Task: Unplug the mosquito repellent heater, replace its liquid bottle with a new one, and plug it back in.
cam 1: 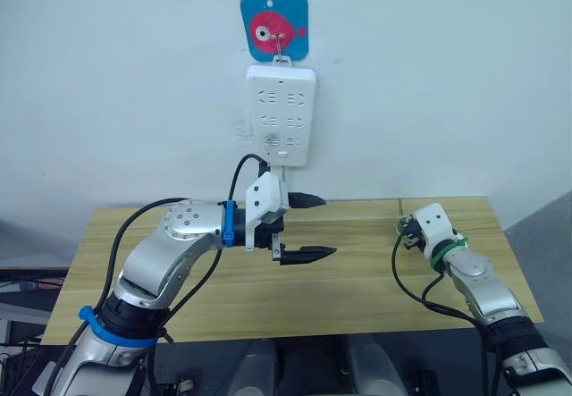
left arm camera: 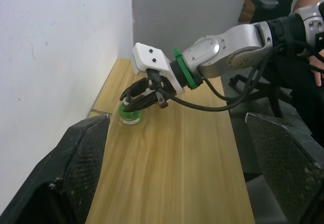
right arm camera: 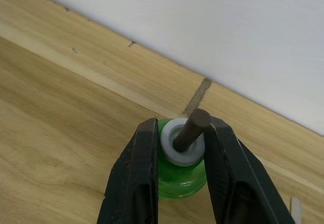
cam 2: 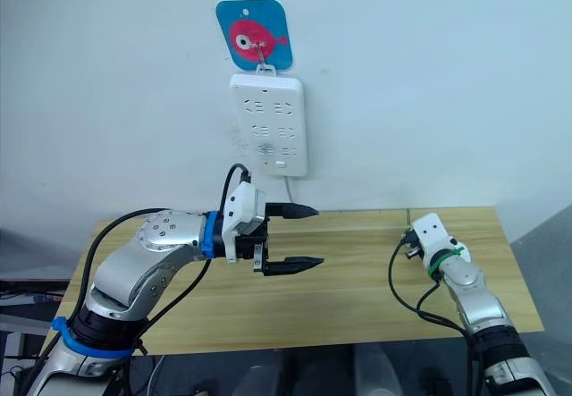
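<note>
Your left gripper [cam 1: 308, 228] raised mid-air over tabletop [cam 1: 357, 289], below power strip [cam 1: 281, 114], jaws spread, nothing held. Your right gripper [right arm camera: 177, 148] low at tabletop's far right edge near wall, jaws clamped on one green liquid bottle [right arm camera: 182, 176] standing upright, wick [right arm camera: 191, 129] up.
</note>
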Action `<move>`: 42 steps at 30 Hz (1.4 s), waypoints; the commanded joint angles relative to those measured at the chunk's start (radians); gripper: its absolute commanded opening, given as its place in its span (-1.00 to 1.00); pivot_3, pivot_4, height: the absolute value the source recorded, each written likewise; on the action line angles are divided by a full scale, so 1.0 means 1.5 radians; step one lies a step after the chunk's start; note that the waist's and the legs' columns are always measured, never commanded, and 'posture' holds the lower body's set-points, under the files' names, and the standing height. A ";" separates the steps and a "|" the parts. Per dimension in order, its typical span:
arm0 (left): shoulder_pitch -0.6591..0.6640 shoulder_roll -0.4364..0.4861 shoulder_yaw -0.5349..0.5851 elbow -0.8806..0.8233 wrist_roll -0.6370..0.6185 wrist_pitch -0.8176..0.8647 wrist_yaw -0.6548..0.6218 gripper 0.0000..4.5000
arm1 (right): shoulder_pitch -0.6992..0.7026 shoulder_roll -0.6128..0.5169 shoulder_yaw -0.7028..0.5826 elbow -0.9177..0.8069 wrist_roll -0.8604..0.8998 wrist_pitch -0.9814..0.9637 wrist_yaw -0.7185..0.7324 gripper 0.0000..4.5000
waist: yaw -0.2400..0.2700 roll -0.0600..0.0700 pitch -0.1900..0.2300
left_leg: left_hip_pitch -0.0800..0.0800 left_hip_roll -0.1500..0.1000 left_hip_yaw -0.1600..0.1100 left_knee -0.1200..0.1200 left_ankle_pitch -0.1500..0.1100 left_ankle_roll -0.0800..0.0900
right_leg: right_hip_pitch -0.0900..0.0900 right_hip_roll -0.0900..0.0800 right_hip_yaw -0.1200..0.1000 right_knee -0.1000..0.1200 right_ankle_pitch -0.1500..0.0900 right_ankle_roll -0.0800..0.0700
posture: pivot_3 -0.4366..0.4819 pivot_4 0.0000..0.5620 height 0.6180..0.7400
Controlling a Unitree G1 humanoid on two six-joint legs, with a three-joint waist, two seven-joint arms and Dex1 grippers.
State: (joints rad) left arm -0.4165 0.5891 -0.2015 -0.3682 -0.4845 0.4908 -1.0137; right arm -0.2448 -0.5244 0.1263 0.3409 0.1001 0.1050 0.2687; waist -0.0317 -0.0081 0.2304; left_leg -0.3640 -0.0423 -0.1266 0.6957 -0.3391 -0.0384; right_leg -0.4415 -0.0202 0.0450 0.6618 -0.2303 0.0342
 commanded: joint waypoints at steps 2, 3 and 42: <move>0.002 -0.010 0.006 -0.017 0.004 -0.012 0.011 1.00 | 0.008 0.002 -0.032 -0.021 -0.013 -0.012 0.015 0.32 | 0.000 0.000 0.000 | 0.000 0.000 0.000 0.000 0.000 0.000 | 0.000 0.000 0.000 0.000 0.000 0.000 | -0.09 -0.23 1.00; 0.005 -0.011 0.007 -0.019 0.005 -0.011 0.015 1.00 | 0.011 -0.001 -0.037 -0.033 -0.016 -0.017 0.019 0.48 | 0.000 0.000 0.000 | 0.000 0.000 0.000 0.000 0.000 0.000 | 0.000 0.000 0.000 0.000 0.000 0.000 | -0.09 -0.22 1.00; 0.210 -0.269 0.245 0.591 0.230 -0.572 0.494 1.00 | -0.322 0.033 0.071 -0.486 0.298 0.411 0.473 0.99 | 0.013 -0.006 0.042 | -0.001 0.001 -0.005 -0.001 -0.002 0.003 | 0.000 -0.003 -0.004 -0.002 0.000 -0.001 | -0.08 0.23 1.00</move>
State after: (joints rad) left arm -0.0964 0.1725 0.1456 0.4992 -0.1340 -0.3330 -0.2686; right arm -0.7094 -0.4786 0.2536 -0.3484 0.5211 0.7203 0.9796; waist -0.0129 -0.0171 0.2928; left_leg -0.3655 -0.0414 -0.1343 0.6949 -0.3415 -0.0341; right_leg -0.4417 -0.0242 0.0394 0.6592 -0.2298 0.0331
